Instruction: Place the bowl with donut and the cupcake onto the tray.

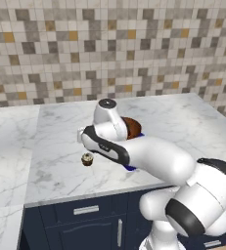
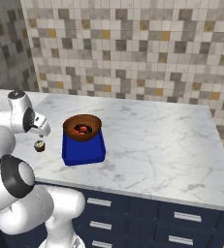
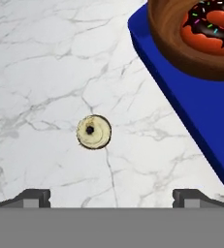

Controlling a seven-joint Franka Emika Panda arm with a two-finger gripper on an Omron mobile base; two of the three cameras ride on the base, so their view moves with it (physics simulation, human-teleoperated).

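Nearest, in the hand view, the gripper (image 3: 111, 194) hangs above the marble counter (image 3: 40, 63) with its two dark finger tips (image 3: 33, 196) spread as wide as they go, nothing between them but bare stone. Just beyond the tips sits the cupcake (image 3: 93, 131) — seen from above as a pale cream swirl with a dark dot at its centre and a thin dark wrapper edge. It stands alone on the counter, a little to the left of the midline between the tips and clear of both.

Farther on, at the upper right of the hand view, the blue tray (image 3: 191, 101) lies on the counter, and the brown bowl (image 3: 181, 48) rests on it, holding a reddish donut (image 3: 215, 26) with dark icing and coloured sprinkles.

From the right base view the cupcake (image 2: 39, 146) stands near the counter's front edge, beside the tray (image 2: 83, 150) but apart from it, while the bowl with its donut (image 2: 82, 127) covers the tray's far half. In the left base view the white arm (image 1: 134, 151) reaches over the counter (image 1: 183, 122) and hides most of the tray; the cupcake (image 1: 87, 158) sits just left of the arm, and a part of the bowl (image 1: 133, 128) peeks out behind it. Behind everything rises a mosaic tile wall (image 1: 112, 49) — grey, beige and ochre squares.
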